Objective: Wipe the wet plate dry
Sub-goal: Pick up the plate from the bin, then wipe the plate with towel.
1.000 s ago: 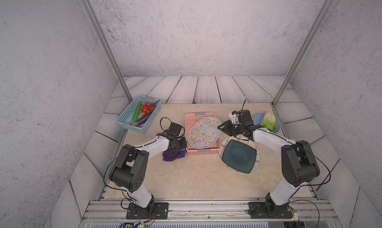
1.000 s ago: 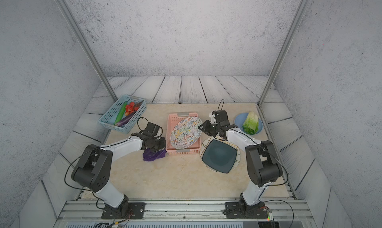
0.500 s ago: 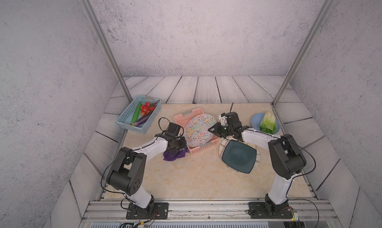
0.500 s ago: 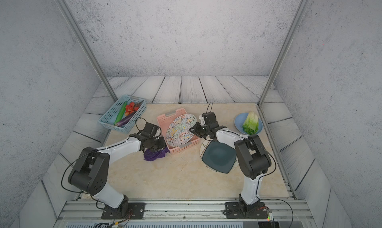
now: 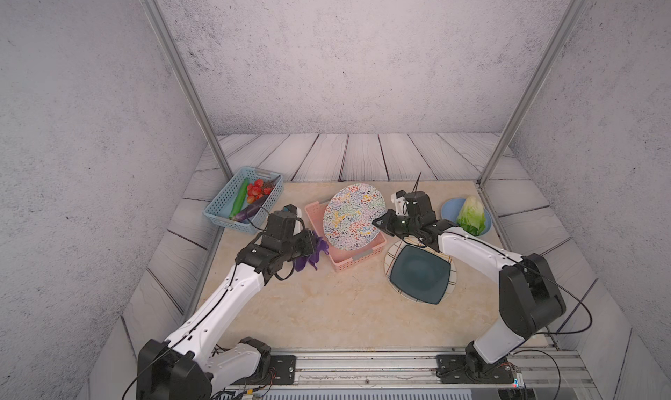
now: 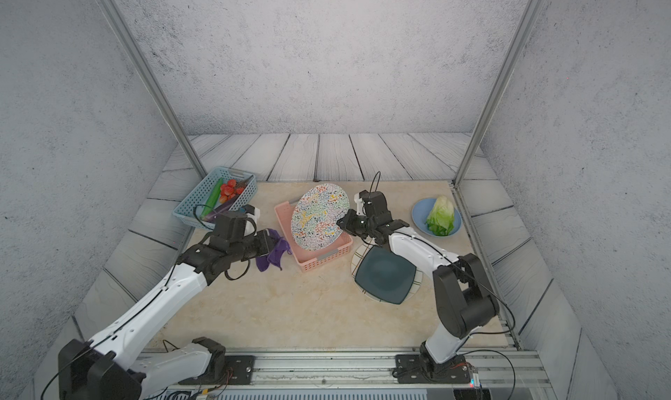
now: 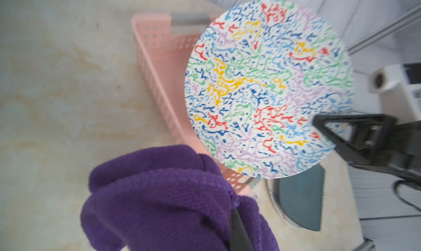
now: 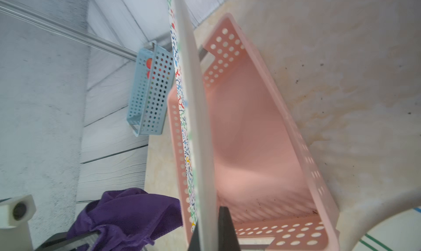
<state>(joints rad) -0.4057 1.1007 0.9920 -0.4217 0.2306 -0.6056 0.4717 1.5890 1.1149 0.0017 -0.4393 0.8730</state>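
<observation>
The right hand (image 5: 378, 223) pinches the rim of the plate (image 5: 354, 216), which is tilted on edge, held up above the pink basket (image 5: 357, 259). The left hand (image 5: 313, 245), just beside, grips a cloth (image 7: 159, 199).

Lettuce (image 5: 471, 215) on blue dish (image 5: 447, 210); blue basket (image 5: 222, 203) seemingly holds vegetables.

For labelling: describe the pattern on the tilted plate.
Plate: white with multicoloured squiggles; clearest in the left wrist view.
</observation>
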